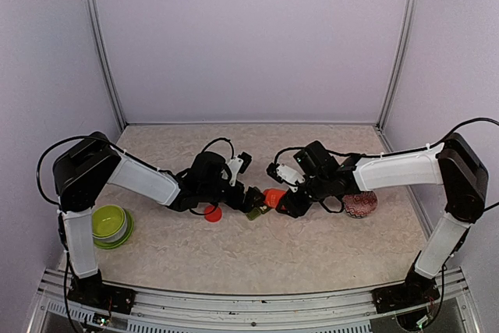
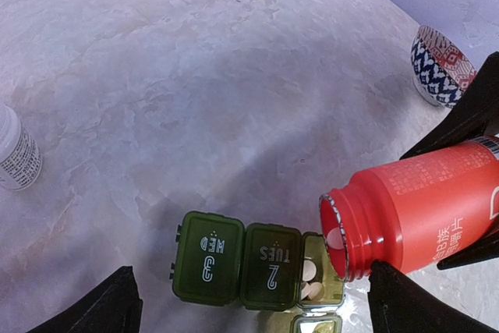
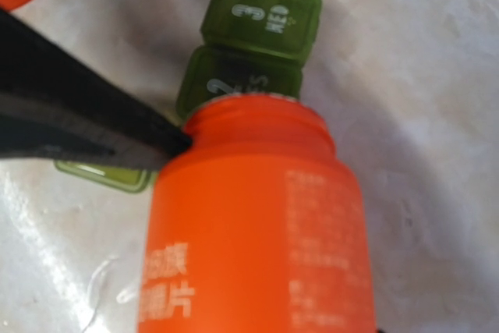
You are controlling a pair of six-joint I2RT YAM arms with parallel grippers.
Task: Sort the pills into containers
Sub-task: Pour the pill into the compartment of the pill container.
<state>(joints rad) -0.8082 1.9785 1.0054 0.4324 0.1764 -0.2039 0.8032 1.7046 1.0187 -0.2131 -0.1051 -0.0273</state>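
The containers [image 2: 234, 259] are a dark green strip lying flat on the table. The lids marked 3 WED and 2 TUES are closed, and the end compartment stands open with its lid [image 2: 316, 324] folded back. A few white pills [image 2: 310, 274] lie in the open compartment. My right gripper [image 1: 288, 202] is shut on the red bottle [image 2: 421, 208], which is tipped with its mouth over that compartment and a white pill [image 2: 334, 237] at the rim. In the right wrist view the bottle [image 3: 257, 239] hides the open compartment. My left gripper [image 2: 253, 309] is open, straddling the strip.
The bottle's red cap [image 1: 213, 214] lies on the table under the left arm. A lime-green bowl [image 1: 111, 224] sits at the near left. A patterned bowl [image 1: 360, 204] sits under the right arm. A small white bottle [image 2: 15, 154] stands at the left wrist view's left edge.
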